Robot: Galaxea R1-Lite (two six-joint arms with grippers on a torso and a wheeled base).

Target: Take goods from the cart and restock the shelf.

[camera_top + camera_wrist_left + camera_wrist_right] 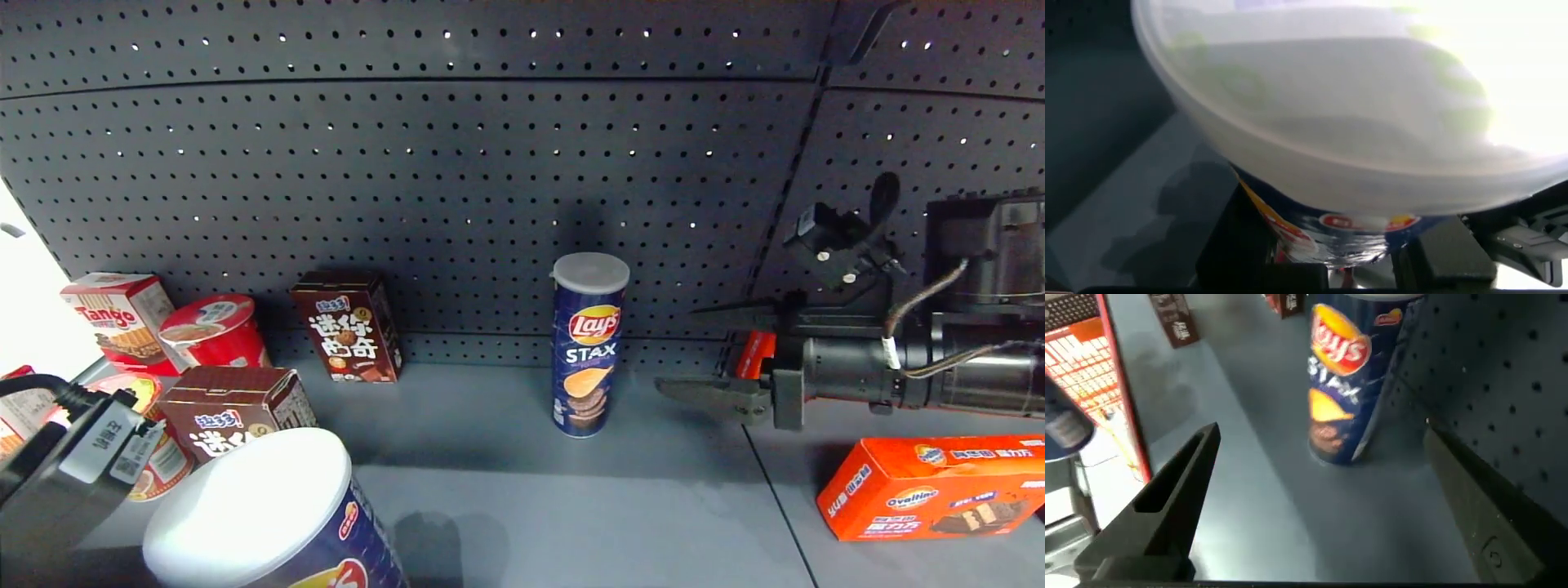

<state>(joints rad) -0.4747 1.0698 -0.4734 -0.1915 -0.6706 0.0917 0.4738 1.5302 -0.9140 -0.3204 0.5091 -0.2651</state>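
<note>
A blue chips can [590, 343] with a white lid stands upright on the grey shelf [522, 498], near the pegboard back. My right gripper [704, 354] hovers just to its right, open, with nothing between its fingers. In the right wrist view the same can [1351, 376] stands apart, beyond the two spread fingers [1167, 506]. A second blue chips can [269, 514] with a white lid is held tilted at the shelf's front left. My left gripper [1339, 261] is shut on its body, and the lid [1372, 98] hides most of what lies beyond it.
At the left stand a brown cookie box [347, 327], a second brown box [237, 408], a red cup [214, 331] and a wafer box [118, 314]. An orange box [931, 486] lies at the right front. Bare shelf lies in front of the standing can.
</note>
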